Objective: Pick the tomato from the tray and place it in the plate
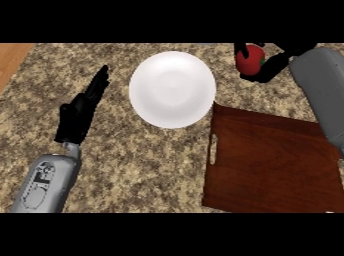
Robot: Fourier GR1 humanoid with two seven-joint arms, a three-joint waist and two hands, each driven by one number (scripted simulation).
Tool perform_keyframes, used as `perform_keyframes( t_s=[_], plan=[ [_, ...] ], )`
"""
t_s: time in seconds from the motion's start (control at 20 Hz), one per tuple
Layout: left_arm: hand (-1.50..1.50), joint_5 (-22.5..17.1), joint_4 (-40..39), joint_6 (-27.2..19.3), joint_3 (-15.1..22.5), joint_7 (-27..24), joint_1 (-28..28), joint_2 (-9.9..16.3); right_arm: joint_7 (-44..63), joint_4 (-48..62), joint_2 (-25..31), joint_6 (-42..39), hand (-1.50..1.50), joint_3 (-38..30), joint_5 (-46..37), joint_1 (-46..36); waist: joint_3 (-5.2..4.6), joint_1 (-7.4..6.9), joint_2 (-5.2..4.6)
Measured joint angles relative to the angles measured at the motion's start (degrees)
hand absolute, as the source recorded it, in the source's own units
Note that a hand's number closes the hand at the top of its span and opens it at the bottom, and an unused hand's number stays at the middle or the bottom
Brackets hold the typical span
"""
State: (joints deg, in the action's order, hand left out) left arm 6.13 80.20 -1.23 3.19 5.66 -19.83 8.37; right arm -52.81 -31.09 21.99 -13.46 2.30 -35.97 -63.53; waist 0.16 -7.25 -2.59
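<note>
Tomato (249, 58) held aloft in right hand (272, 64), off the tray, right of the plate.

Fingers are curled round the tomato above the surface (131, 150), beyond the tray's far edge. Risk noted: a release short of the plate (173, 89) would likely let the round fruit roll across the stone. Plate and tray (278, 165) are both seen empty. Left hand (83, 107) rests open, fingers straight, left of the plate.

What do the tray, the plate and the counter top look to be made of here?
Tray: dark reddish wood by its grain streaks, with a slight sheen. Plate: plain white, smooth with soft shading, probably ceramic, possibly plastic. Counter top: speckled brown and beige, like polished granite.
</note>
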Motion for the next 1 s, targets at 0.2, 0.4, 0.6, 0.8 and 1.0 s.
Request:
perform_keyframes(
  t_s=[0.2, 0.4, 0.6, 0.8, 1.0],
  plan=[
    [0.00, 0.1, -0.6, -0.3, -0.5, 0.1, -0.3, 0.2, 0.0, 5.2, -4.2, -0.3, 1.50, 1.4, -0.5, -4.1, -0.07, 0.63, 0.29],
    [0.00, -0.3, -0.6, 0.3, -1.2, 0.6, -0.6, 0.8, -0.2, 9.6, -9.2, 0.2, 1.50, 2.9, -1.5, -6.6, -0.11, 1.00, 0.47],
    [0.00, -0.2, -1.1, 0.1, -1.7, 0.2, -0.3, 0.9, -0.7, 13.4, -13.4, 1.5, 1.50, 4.4, -3.2, -8.2, -0.14, 1.59, 0.60],
    [0.00, -0.2, -1.5, 0.0, -2.0, 0.1, -0.4, 0.8, -0.2, 15.7, -18.0, 7.5, 1.50, 7.6, -7.3, -8.1, -0.16, 2.12, 0.77],
    [0.00, -0.3, -1.5, 0.3, -1.8, -0.3, 0.1, 0.7, 1.9, 18.6, -20.5, 11.2, -1.50, 10.0, -9.2, -7.7, -0.18, 1.69, 0.80]
  ],
)
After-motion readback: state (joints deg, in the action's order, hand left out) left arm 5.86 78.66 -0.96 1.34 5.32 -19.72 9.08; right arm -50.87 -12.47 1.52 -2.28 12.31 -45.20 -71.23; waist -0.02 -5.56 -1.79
